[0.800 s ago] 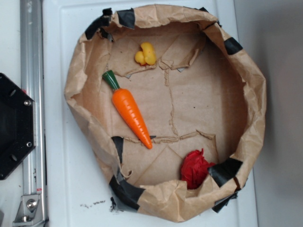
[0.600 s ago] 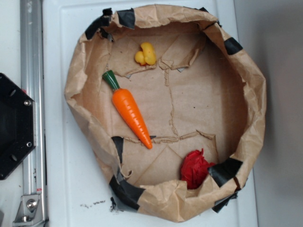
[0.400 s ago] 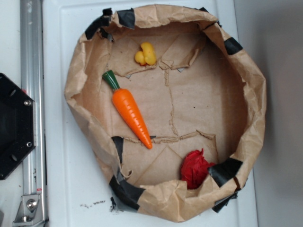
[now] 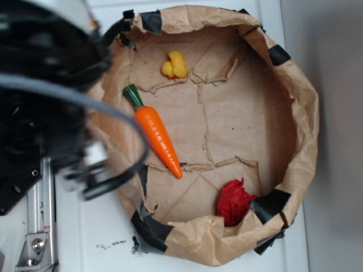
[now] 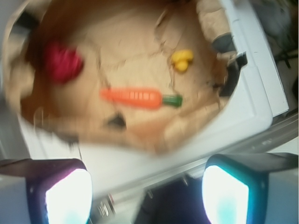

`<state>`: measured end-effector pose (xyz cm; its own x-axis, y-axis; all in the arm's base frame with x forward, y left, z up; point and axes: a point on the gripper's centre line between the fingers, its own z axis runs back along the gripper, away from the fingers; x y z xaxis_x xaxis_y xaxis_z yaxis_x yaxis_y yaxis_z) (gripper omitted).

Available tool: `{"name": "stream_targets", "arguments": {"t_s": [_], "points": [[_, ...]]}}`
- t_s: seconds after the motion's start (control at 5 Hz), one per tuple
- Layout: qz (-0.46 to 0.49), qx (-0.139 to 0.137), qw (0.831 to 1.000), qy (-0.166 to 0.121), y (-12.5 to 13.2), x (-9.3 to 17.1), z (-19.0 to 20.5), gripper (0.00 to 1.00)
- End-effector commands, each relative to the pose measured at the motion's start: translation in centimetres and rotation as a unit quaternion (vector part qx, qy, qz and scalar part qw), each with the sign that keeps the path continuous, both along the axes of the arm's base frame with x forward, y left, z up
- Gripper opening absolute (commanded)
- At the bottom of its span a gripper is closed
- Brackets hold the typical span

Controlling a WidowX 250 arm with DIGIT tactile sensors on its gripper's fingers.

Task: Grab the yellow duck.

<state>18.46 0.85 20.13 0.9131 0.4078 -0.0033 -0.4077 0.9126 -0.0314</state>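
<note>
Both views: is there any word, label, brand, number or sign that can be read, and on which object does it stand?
None can be read.
Paper-lined basket, yellow duck, carrot, red lump: no print shows.
Black specks on the white surface: marks, not letters.
Wrist view: blurred, nothing legible; the gripper bears no visible text.

One yellow duck (image 4: 174,65), one carrot (image 4: 154,131), one red lump (image 4: 233,202)
</note>
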Motion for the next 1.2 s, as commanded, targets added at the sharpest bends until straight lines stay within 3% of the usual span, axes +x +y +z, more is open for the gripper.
{"name": "stream_targets", "arguments": {"t_s": [0.0,0.2,0.4,0.6,0.8,1.0], "points": [[0.201,-0.058,0.977,-0.024,2.7,4.6,-5.0,1.00],[0.284,0.029,0.957,-0.044,3.3,6.6,-8.7,1.00],[0.337,0.072,0.938,-0.035,3.5,7.5,-10.6,1.00],[0.408,0.138,0.902,-0.028,4.7,6.7,-11.2,1.00],[0.433,0.135,0.891,-0.038,6.1,5.2,-10.3,1.00],[0.433,0.135,0.891,-0.038,6.1,5.2,-10.3,1.00]]}}
